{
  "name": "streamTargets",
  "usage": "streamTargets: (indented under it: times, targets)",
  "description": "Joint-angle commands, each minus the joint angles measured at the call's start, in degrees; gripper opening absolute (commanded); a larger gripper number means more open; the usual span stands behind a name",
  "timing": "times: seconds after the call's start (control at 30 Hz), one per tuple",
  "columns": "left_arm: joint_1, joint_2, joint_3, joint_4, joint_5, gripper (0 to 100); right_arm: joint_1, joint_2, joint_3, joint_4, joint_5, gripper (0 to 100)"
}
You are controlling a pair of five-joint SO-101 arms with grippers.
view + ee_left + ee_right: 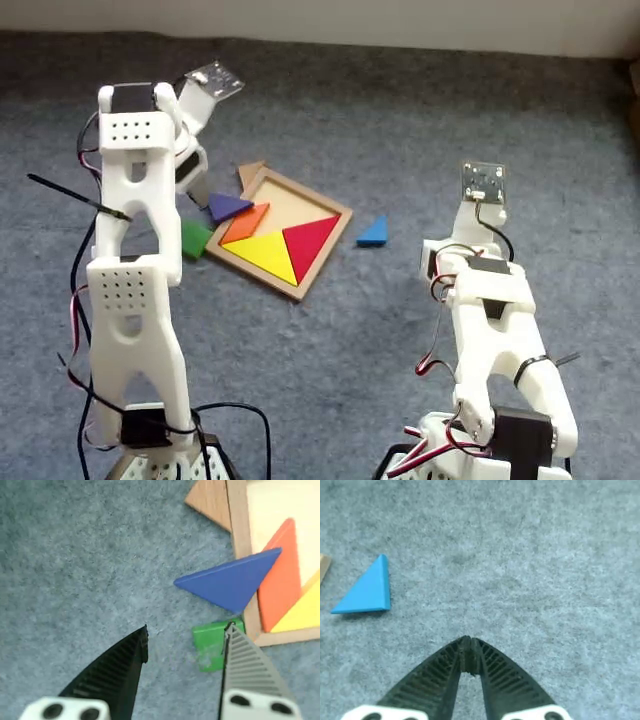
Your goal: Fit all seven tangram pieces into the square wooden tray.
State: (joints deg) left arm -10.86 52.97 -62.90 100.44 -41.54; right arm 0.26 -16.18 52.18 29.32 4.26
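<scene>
Pale square wooden tray (pixel 295 203), partly filled

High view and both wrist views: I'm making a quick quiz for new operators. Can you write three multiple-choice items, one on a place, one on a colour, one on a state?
1. Where does the light blue triangle lie?
A) on the carpet, apart from the tray
B) inside the tray
C) between a gripper's fingers

2. What colour is the piece beside the left gripper?
A) red
B) green
C) yellow

3. How are the fingers of the right gripper?
A) wide open
B) shut on a piece
C) shut on nothing

Key:
1 A, carpet shows all round the triangle.
2 B, the green piece lies by its pale finger.
3 C, the tips meet over bare carpet.
</scene>
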Motion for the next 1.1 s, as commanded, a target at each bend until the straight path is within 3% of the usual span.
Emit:
streamTargets:
  times: [0.0, 0.13, 0.43, 0.63, 0.8, 1.07]
  targets:
    - [-1.1, -3.6, -0.7, 0.0, -11.9, 24, -0.5, -2.6, -0.4, -1.3, -0.2, 1.0]
    - [-0.7, -3.6, -0.5, -0.1, -20.7, 24, -0.5, -2.6, -0.4, -1.3, -0.2, 1.0]
    - [1.4, 1.5, -0.7, -0.6, -29.5, 24, -0.5, -2.5, -0.5, -1.3, -0.1, 1.0]
    - [2.5, 6.5, -0.7, -6.4, -29.8, 24, -0.5, -2.5, -0.5, -1.4, -0.1, 1.0]
    - [4.8, 7.3, -0.8, -6.6, -28.0, 24, -0.5, -2.5, -0.4, -7.0, -0.1, 1.0]
    - [8.5, 8.6, -0.7, -6.5, -25.9, 24, -0.5, -2.5, -0.1, -7.7, -0.1, 1.0]
